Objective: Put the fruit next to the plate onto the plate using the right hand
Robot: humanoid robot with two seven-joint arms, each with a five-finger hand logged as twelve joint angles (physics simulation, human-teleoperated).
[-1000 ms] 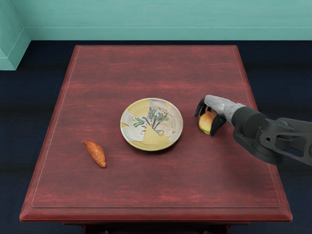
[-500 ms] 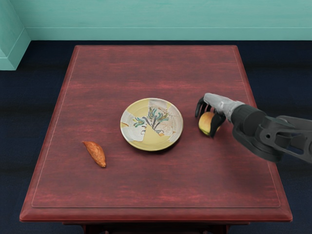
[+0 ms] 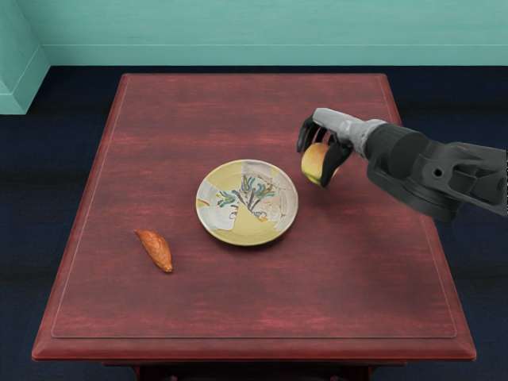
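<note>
Right hand around yellow fruit, beside patterned plate

The plate sat near the middle of the table, its whole face open from above. The right hand, closed around the yellow fruit, hung just beside the plate's far right rim, with only open wood between them. The sole other obstacle, a sweet potato, lay well off toward the near left corner. The far edge and the near right corner stood free.
</note>
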